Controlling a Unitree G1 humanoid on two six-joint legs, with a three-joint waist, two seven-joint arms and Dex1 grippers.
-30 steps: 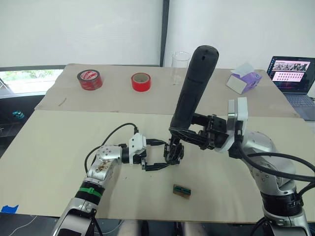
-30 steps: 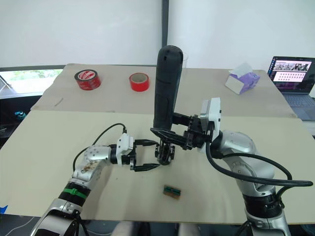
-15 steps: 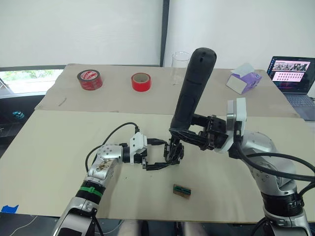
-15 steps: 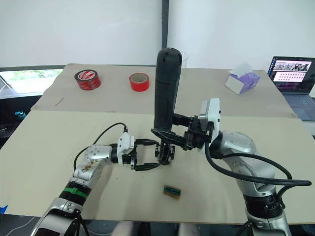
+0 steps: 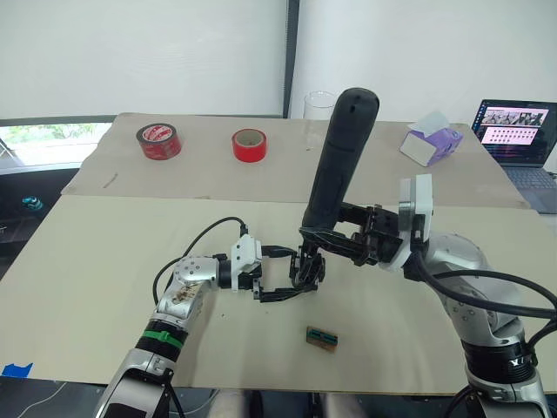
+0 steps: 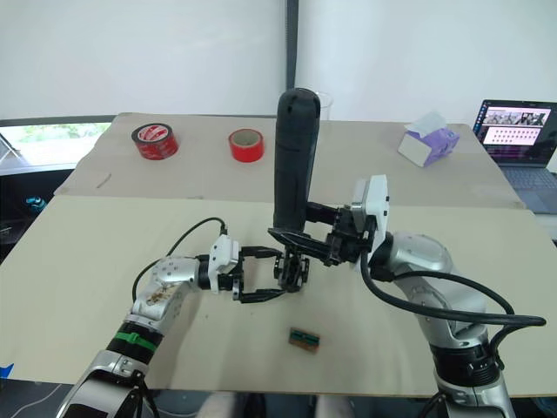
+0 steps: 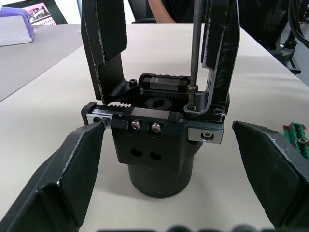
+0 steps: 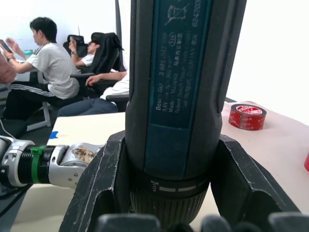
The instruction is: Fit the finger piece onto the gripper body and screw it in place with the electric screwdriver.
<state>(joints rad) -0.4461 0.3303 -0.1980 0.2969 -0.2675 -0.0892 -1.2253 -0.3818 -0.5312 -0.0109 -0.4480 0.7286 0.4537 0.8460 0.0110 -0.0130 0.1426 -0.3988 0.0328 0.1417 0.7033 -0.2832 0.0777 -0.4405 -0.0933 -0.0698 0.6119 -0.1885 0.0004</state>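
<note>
Gripper body [image 7: 157,140] stands upright on the pale tabletop [image 5: 104,261], near its middle: a small black block on a round dark base, with a toothed rack, a gear, silver screw heads along its front, and two flat black fingers rising from its top. One of these is the finger piece [image 7: 219,53], seated upright on the body's side nearest the green-brown piece [image 5: 322,338], which lies flat on the tabletop a little nearer the robot.

The electric screwdriver [image 5: 339,157], a thick black cylinder with a rounded top, stands almost vertical above the body. Its thin metal bit [image 7: 194,48] comes straight down beside the finger piece, with the tip on a screw in the body's top.

The right claw [image 5: 335,235] is clamped round the screwdriver's lower barrel. The left claw [image 5: 283,274] has its fingers spread wide, one on either side of the body and clear of it.
</note>
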